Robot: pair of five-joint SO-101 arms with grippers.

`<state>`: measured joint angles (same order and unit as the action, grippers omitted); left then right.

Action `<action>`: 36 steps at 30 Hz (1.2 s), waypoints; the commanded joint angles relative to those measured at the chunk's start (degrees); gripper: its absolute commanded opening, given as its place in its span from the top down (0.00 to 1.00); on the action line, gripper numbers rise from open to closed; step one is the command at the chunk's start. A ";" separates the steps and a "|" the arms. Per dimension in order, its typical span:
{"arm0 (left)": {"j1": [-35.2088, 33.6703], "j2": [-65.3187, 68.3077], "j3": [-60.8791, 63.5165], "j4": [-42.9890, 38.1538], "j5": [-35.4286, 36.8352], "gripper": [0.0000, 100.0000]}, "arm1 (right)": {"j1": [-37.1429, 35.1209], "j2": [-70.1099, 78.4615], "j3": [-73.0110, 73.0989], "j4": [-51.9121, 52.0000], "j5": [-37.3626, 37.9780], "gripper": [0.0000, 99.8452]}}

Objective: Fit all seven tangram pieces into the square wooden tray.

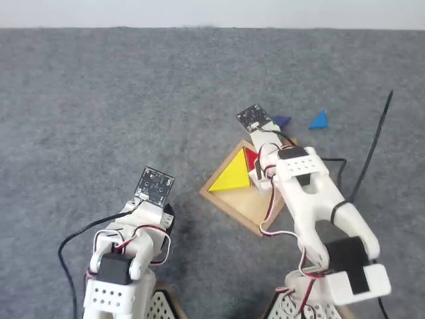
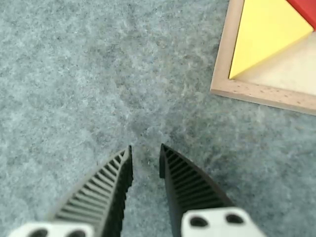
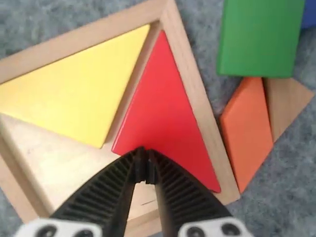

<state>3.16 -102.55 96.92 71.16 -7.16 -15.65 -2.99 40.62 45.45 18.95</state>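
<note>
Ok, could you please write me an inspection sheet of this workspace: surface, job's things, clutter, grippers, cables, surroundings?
Surface: grey felt mat.
Job's things: wooden tray holds the yellow triangle and red triangle; green piece, orange parallelogram and tan triangle lie on the mat beside it; dark blue piece and blue triangle lie farther off.
Clutter: nothing seen.
Grippers: left gripper slightly open above bare mat, empty; right gripper shut, tips at the red triangle's corner.
Cables: black cable on the mat near the right arm; another by the left arm.
Surroundings: pale strip beyond the mat.
</note>
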 commanded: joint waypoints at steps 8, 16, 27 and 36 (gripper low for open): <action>0.09 -0.09 -0.40 0.26 0.35 0.91 | 2.07 -17.80 4.31 3.03 -3.87 0.99; 0.09 -0.09 -0.40 0.26 0.35 0.91 | 11.91 -39.43 20.92 6.02 -9.05 0.99; 0.09 -0.09 -0.40 0.26 0.35 0.91 | 13.41 -28.35 19.87 4.97 -7.65 0.99; 0.09 -0.09 -0.40 0.26 0.35 0.91 | 11.74 -8.84 4.84 2.59 -7.65 0.99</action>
<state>3.16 -102.55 96.92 71.16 -7.16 -2.99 -15.65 52.84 49.05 10.86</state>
